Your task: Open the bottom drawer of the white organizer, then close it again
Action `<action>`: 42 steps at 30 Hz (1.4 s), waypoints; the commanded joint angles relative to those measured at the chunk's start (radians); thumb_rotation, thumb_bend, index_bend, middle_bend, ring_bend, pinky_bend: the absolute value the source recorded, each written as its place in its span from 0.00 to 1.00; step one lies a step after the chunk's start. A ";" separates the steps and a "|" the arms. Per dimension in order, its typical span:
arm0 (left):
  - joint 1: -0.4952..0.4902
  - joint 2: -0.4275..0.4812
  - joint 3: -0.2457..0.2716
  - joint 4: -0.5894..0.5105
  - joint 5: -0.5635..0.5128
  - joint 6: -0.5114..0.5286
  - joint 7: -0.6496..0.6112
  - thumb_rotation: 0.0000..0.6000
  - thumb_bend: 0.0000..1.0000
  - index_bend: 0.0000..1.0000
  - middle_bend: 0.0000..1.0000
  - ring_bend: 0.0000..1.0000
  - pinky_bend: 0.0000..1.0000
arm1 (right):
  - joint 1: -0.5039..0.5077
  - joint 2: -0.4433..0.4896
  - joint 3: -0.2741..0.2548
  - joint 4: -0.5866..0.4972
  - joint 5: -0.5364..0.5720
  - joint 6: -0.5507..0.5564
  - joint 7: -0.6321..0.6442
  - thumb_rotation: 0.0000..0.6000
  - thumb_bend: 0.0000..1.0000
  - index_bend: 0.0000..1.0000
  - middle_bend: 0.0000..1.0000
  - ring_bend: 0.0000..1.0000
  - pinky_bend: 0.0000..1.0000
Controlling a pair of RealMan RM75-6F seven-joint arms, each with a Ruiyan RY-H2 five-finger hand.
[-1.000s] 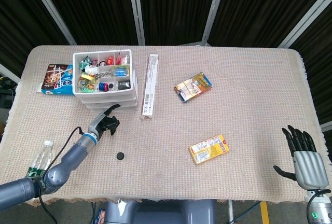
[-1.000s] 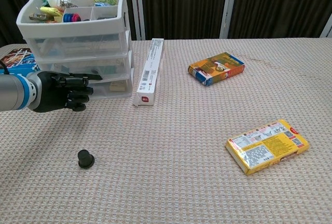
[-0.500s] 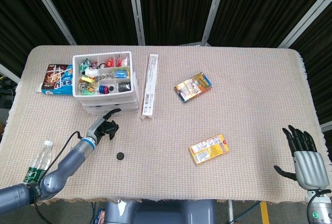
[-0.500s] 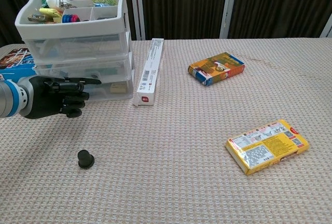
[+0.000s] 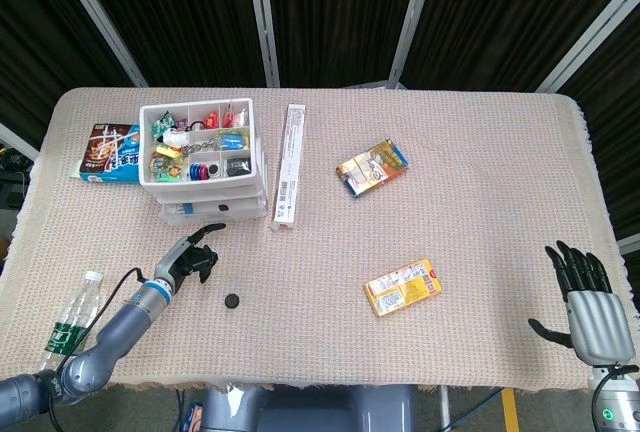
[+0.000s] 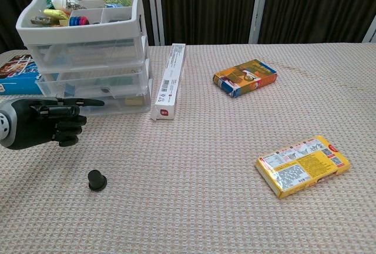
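While the right hand (image 5: 588, 297) hovers at the near right corner with fingers spread, holding nothing, the left hand (image 6: 36, 126) hovers low at the near left, most fingers curled in and one extended toward the bottom drawer (image 6: 114, 102); it grips nothing. A small black cap (image 6: 97, 180) lies just beside that hand on the beige woven table (image 6: 205, 207). Farther right sits a yellow packet (image 6: 302, 165). Beyond the left hand stands the white plastic three-drawer organizer (image 6: 88, 45), its bottom drawer jutting slightly forward; a long white box (image 6: 169, 80) lies alongside.
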 commanded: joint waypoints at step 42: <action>-0.116 0.051 0.135 -0.069 -0.063 0.436 1.087 1.00 0.88 0.21 0.94 0.85 0.78 | -0.001 0.001 0.001 -0.003 0.003 0.000 -0.001 1.00 0.00 0.04 0.00 0.00 0.00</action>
